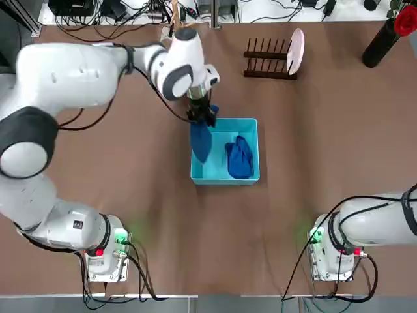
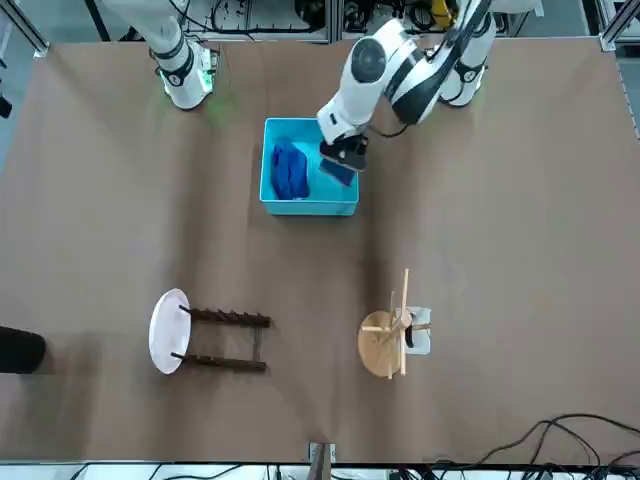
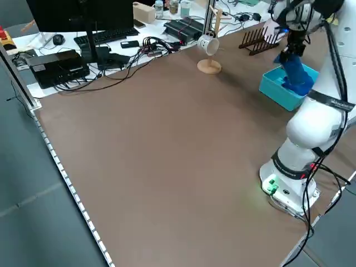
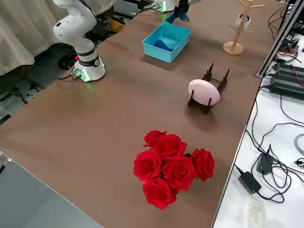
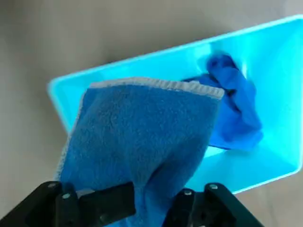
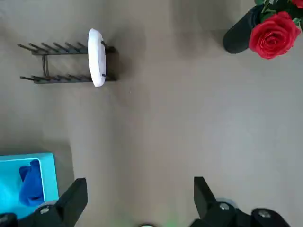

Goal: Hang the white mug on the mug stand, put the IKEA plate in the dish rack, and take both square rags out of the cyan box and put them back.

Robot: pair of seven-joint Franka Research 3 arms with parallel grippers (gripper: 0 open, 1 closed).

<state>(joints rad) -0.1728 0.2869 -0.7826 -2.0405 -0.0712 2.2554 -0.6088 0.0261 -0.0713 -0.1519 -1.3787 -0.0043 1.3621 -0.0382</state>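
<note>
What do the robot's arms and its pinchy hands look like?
Both arms are chunky, rounded white tubes with dark grey joints. Each stands on a white base with a small green light and a red spot, with black cables trailing off. The left gripper and the right gripper have black, blocky fingers.

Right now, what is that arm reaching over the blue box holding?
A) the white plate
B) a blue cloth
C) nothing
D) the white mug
B: the left gripper is shut on a blue rag that hangs over the cyan box, where the other rag lies.
</note>
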